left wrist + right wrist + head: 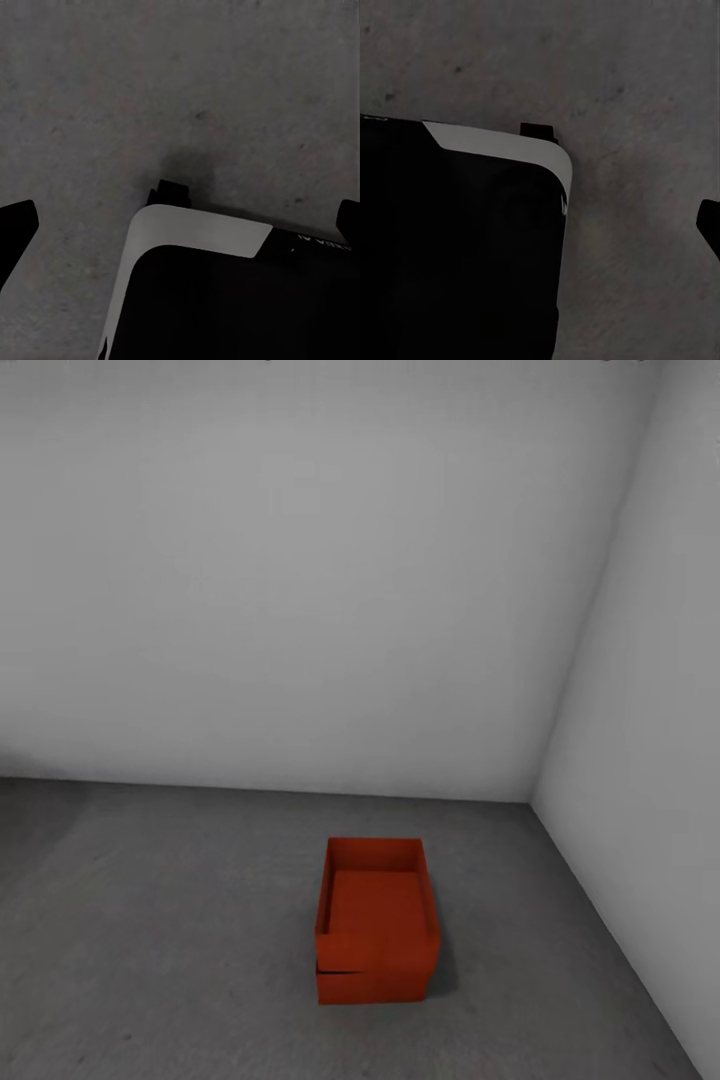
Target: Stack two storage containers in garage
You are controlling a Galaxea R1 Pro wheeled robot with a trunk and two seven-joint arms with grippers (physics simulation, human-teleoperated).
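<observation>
In the head view, two orange-red rectangular open-topped plastic storage containers stand one on the other on the dark grey mottled concrete floor (pixel 180 920) of the garage; the upper container (pixel 377 905) sits on the lower container (pixel 372 985), and its edges are turned a little against the lower one, so a thin dark seam shows between them at the front; the stack stands somewhat right of the middle of the floor, in front of the plain white-grey back wall (pixel 300 580) and near the plain white-grey side wall (pixel 650 740) at the right, close to the corner where the two walls meet. In the left wrist view the left gripper (pixel 184 225) hangs over the bare concrete; two dark fingertips (pixel 15 225) show at the opposite borders, well apart, with nothing between them, so this gripper is released; below it lies the black and white corner of the robot's base (pixel 195 232). In the right wrist view one dark fingertip (pixel 710 221) of the right gripper shows at the border over the same concrete, beside the robot's base; I cannot tell if this gripper is released or clenched.
</observation>
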